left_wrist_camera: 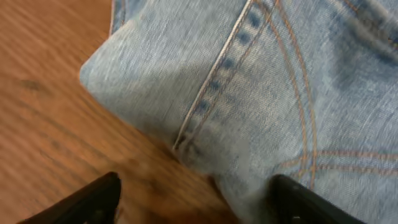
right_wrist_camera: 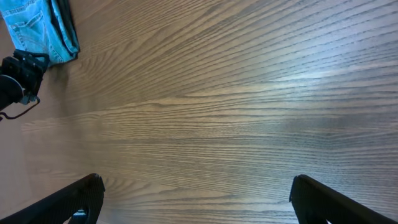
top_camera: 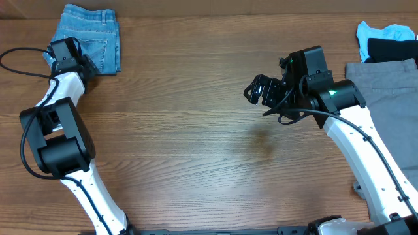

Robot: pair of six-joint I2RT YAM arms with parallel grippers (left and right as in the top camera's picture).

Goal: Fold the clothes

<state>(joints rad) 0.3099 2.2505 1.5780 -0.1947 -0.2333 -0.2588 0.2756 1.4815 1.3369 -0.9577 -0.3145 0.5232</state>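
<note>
We are seeing the jeans [top_camera: 91, 36] lying folded at the far left of the counter [top_camera: 196, 143]. Our left fingers [left_wrist_camera: 93, 199] are hanging spread wide at their edge, gripping nothing; our right fingers [right_wrist_camera: 68, 199] are gaping empty over bare wood.

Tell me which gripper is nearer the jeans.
Left. The left gripper sits at the corner of the jeans, jaws open across the edge; the right gripper hangs open over the table, far across from them.

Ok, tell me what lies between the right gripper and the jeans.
Only bare wooden table lies between the right gripper and the jeans; the overhead view shows it clearly.
</note>
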